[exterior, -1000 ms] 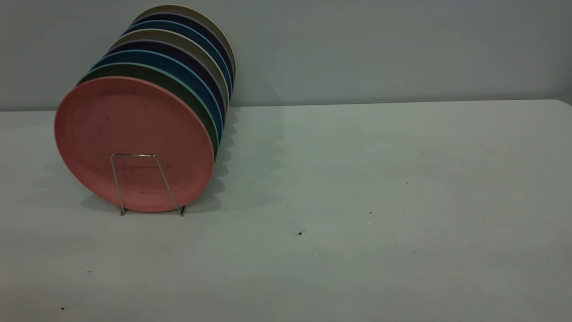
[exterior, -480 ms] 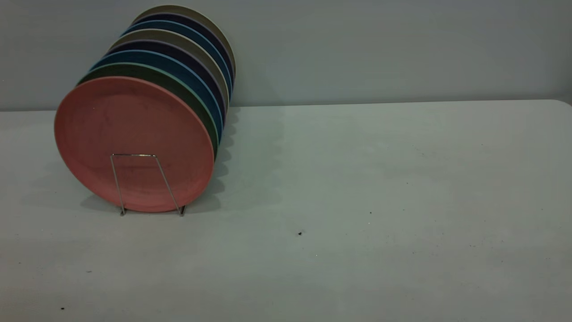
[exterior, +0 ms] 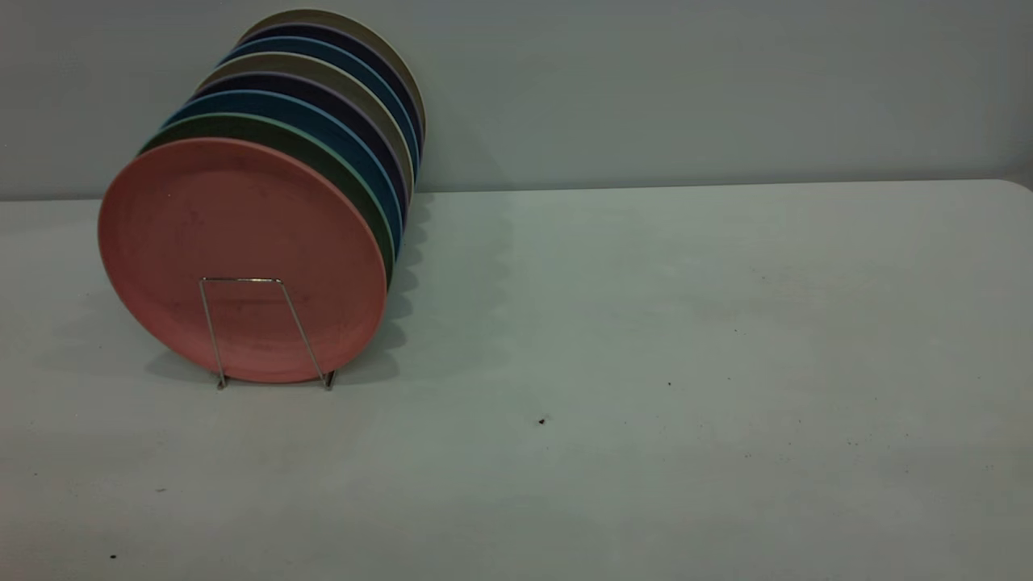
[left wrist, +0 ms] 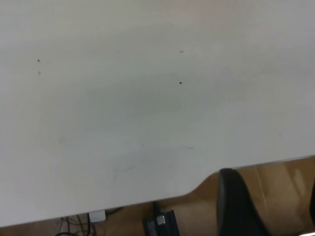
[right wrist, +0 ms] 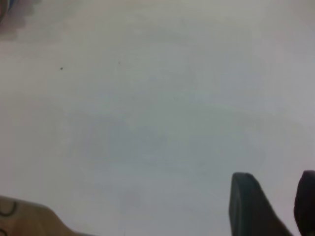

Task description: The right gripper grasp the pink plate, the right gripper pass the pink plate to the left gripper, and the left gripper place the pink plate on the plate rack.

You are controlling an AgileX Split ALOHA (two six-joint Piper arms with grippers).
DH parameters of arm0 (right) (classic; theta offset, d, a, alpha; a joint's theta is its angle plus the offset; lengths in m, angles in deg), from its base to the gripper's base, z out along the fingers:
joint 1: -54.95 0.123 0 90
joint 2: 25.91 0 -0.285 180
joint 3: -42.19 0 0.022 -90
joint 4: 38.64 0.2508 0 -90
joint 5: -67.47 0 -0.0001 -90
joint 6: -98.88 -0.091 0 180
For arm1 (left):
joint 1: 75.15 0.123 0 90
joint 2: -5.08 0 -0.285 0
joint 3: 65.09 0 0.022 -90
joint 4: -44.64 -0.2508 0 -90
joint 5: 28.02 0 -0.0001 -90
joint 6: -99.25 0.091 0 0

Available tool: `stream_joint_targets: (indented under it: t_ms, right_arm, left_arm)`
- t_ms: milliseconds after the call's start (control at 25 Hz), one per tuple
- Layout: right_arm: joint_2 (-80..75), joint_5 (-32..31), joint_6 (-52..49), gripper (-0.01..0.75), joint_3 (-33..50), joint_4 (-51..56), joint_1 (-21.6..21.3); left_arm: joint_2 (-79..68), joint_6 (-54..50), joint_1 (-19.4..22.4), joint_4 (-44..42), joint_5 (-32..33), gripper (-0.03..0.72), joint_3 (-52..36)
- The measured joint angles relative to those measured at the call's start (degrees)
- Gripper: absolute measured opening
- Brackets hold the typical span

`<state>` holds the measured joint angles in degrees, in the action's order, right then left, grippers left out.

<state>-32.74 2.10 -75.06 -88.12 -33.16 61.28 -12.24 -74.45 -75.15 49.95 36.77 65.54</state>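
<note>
The pink plate (exterior: 242, 218) stands upright at the front of the plate rack (exterior: 242, 279), behind its foremost wire loop, at the table's left. Neither arm shows in the exterior view. In the left wrist view the left gripper (left wrist: 269, 196) is open and empty, hovering over the table's near edge with the floor showing between its fingers (left wrist: 234, 206). In the right wrist view the right gripper (right wrist: 273, 179) is open and empty above bare tabletop.
Behind the pink plate stand several more plates in the rack: a teal-green one (exterior: 323, 149), then blue, dark navy and beige ones. The white table (exterior: 646, 323) stretches to the right. A dark box (left wrist: 160, 223) lies on the floor under the table edge.
</note>
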Motion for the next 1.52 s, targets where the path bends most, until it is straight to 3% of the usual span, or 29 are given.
stream_joint_targets:
  t_ms: [480,1520]
  right_arm:
    - [0.0,0.0,0.0,0.243,0.0,0.2,-4.2]
    - [0.1,0.0,0.0,0.243,0.0,0.4,-4.2]
  left_arm:
    - [10.7,0.0,0.0,0.0,0.0,0.391,0.0]
    - [10.8,-0.1,0.0,0.0,0.0,0.391,0.0]
